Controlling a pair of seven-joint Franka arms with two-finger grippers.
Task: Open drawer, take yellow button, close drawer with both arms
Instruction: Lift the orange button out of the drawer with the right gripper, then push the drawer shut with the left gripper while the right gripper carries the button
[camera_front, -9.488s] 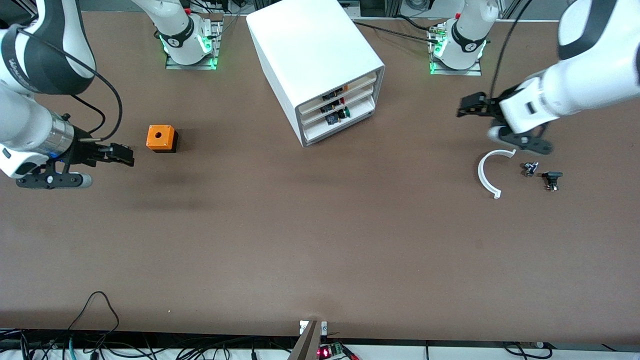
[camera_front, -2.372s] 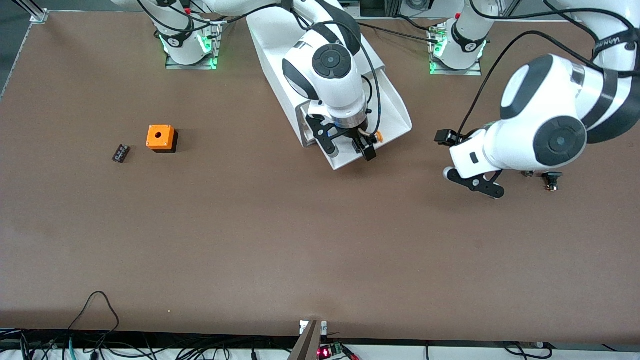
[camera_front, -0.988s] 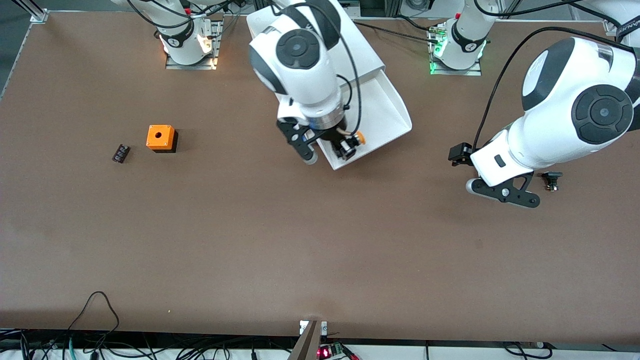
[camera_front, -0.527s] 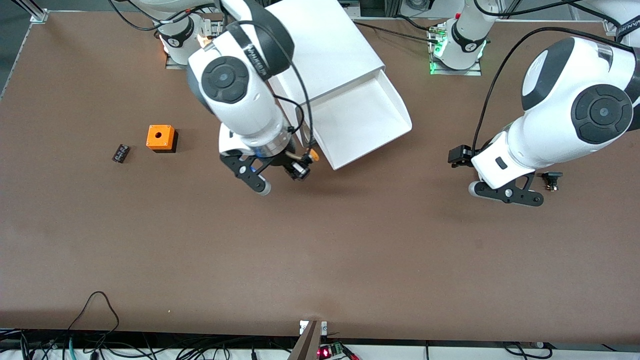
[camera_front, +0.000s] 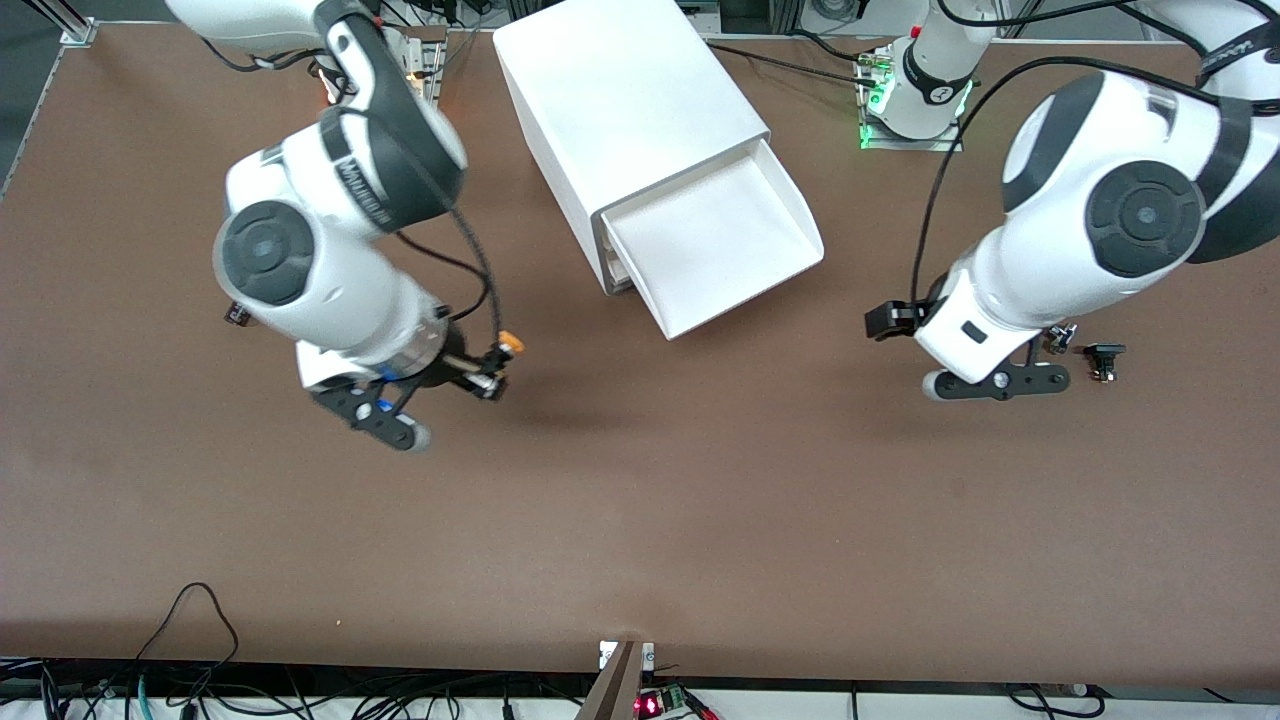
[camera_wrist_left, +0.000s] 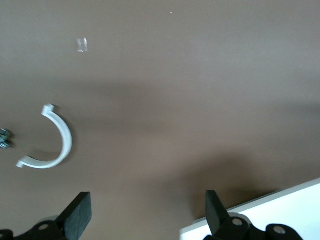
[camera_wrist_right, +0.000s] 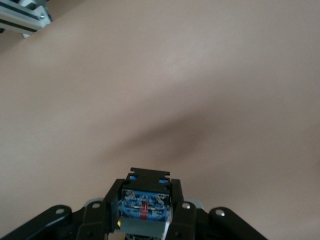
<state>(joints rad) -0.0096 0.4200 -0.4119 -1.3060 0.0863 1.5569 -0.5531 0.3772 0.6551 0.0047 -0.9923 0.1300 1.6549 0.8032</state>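
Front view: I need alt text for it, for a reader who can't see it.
The right gripper holds the button over bare table. The drawer stands pulled out of the cabinet, empty. The left gripper hangs beside it, jaws open.

White curved clip (camera_wrist_left: 51, 142) lay on the brown table (camera_front: 640, 520), small black part (camera_front: 1103, 360) near it, cables (camera_front: 190, 640) along the near edge.

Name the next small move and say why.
Probably the left gripper should move to the open drawer front and push it shut. The button is already out, held in the right gripper over bare table toward the right arm's end, and the left jaws are open and hold nothing.
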